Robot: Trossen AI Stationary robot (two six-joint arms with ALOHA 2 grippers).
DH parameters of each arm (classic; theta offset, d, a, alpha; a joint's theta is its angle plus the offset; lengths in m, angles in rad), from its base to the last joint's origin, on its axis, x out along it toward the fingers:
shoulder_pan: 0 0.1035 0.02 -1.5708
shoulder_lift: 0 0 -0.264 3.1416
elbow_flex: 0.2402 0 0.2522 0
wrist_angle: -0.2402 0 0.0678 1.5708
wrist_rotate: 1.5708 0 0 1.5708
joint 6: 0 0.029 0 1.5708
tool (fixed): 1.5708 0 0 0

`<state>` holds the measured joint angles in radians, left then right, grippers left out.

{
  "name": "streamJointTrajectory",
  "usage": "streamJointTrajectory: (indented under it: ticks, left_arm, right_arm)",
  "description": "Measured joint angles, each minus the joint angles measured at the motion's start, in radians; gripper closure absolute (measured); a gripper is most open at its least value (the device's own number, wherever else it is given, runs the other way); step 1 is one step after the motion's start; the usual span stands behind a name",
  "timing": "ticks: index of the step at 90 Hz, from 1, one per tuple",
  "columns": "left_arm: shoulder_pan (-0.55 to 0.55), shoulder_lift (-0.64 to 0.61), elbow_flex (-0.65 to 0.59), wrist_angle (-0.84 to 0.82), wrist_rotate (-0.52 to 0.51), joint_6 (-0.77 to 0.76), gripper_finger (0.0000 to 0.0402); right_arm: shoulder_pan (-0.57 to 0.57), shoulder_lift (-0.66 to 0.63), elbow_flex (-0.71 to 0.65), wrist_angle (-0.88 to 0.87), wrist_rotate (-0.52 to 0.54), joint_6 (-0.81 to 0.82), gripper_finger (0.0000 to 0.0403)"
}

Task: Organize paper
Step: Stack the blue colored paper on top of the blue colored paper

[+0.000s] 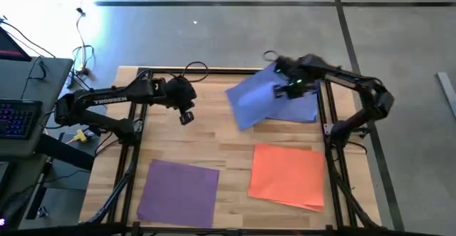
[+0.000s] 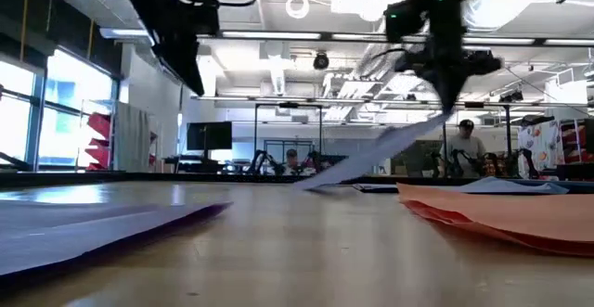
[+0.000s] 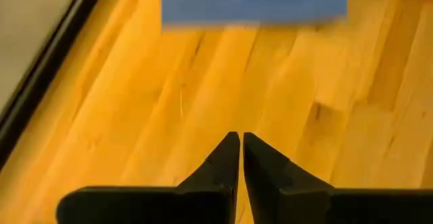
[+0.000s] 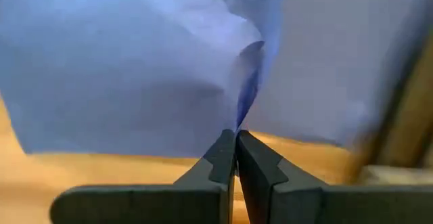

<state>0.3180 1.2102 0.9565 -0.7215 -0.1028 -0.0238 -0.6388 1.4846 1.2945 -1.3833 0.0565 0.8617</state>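
The right hand (image 1: 279, 86) is closed tight on the near edge of a blue sheet (image 1: 260, 97), the paper being pinched into a crease between the 2 fingertips (image 4: 226, 153), as seen in the right wrist view. The sheet is raised at the gripped side and slopes down to the table (image 1: 214, 140), which it touches at its lower edge in the low view. It is held over the far right part of the table, and a second blue sheet (image 1: 306, 108) is seen lying under it.

The left hand (image 1: 187, 116) is held above the bare wood at the far left-centre of the table, its fingers (image 3: 260, 163) brought together with only a hairline gap and nothing between them. The blue sheet's edge is seen just ahead of it in the left wrist view.

An orange sheet (image 1: 288, 175) is laid flat at the near right of the table, and a purple sheet (image 1: 178, 192) at the near left, well apart from one another. In the low view, a person (image 2: 466, 147) is seen in the room beyond.
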Motion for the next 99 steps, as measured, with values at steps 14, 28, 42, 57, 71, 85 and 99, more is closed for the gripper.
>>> streamJointTrajectory:
  ticks: [14,28,42,57,71,85,99]
  left_arm:
    - [0.0,0.0,0.0,0.006,0.0,0.0,0.0402]
    - [0.0,0.0,0.0,0.015,0.0,-0.001,0.0402]
    - [0.0,0.0,0.0,0.015,0.005,-0.022,0.0402]
    - [-0.001,0.0,0.0,0.015,0.016,-0.024,0.0402]
    - [-0.001,0.0,0.0,0.013,0.05,-0.024,0.0402]
    - [-0.001,0.0,0.0,0.014,0.054,-0.024,0.0402]
    - [-0.001,0.0,0.0,0.015,0.054,-0.024,0.0402]
  right_arm:
    - [-0.105,-0.081,-0.012,-0.136,0.051,0.043,0.0403]
    - [-0.172,-0.156,-0.167,-0.118,-0.026,0.084,0.0403]
    - [-0.157,-0.208,-0.345,-0.026,-0.081,0.178,0.0403]
    - [-0.151,-0.238,-0.474,0.205,-0.137,0.239,0.0403]
    - [-0.158,-0.237,-0.493,0.226,-0.103,0.204,0.0403]
    - [-0.187,-0.237,-0.492,0.159,-0.069,0.123,0.0403]
    - [-0.193,-0.237,-0.492,0.086,0.006,0.116,0.0403]
